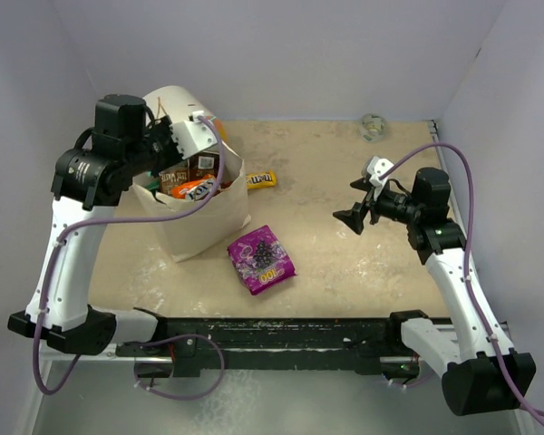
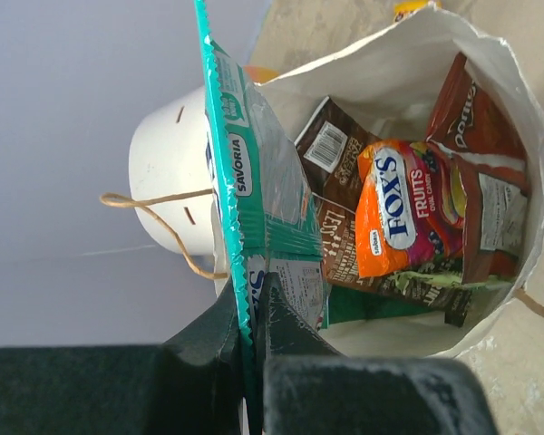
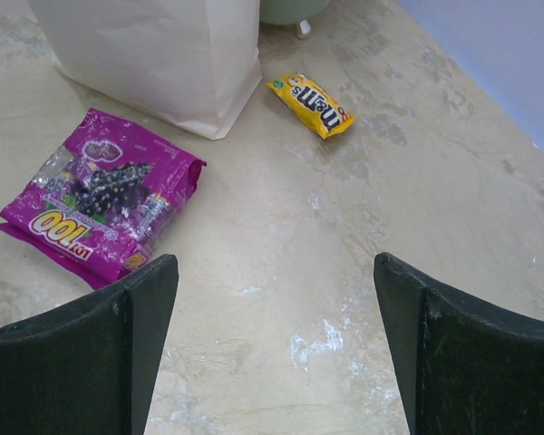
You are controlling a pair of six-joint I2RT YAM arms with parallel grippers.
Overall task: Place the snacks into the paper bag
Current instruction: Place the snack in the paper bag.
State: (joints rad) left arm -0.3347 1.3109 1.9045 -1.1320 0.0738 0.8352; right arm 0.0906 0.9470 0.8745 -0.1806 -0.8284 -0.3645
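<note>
Left pincer (image 2: 255, 294) clamps teal SAVORIA packet (image 2: 254, 172) over FOX'S FRUITS packet (image 2: 401, 208); right pincer (image 3: 274, 272) gapes, empty.

Robotics lab test cell is indicated. Scuffed beige table (image 1: 344, 272) is enclosed behind and beside by plain pale walls (image 1: 326, 54); black mounting rail (image 1: 281, 331) is bolted along table's near edge; purple cable (image 1: 435, 146) is looped above table.

Top: overhead from rear; left wrist: close above; right wrist: low, oblique; all share paper bag (image 1: 204, 227).

SAVORIA on teal packet (image 2: 254, 181); FOX'S FRUITS on orange packet (image 2: 403, 210); m&m's on yellow candy bag (image 3: 313, 104); 100 on purple packet (image 3: 100, 195).
</note>
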